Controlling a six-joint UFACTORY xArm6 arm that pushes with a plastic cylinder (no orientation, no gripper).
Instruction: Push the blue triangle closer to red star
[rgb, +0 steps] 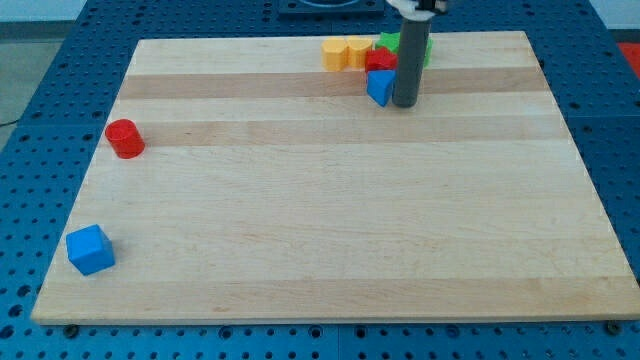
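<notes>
The blue triangle (378, 87) lies near the view's top, right of centre, on the wooden board (330, 200). The red star (379, 60) sits just above it, touching or nearly touching it. My tip (405, 103) is down on the board right beside the blue triangle, on its right side, and seems to touch it. The rod hides part of the blocks behind it.
Two yellow blocks (346, 52) lie left of the red star. A green block (390, 42) shows above the star, partly hidden by the rod. A red cylinder (125, 138) is at the view's left. A blue cube (90, 250) sits near the bottom left corner.
</notes>
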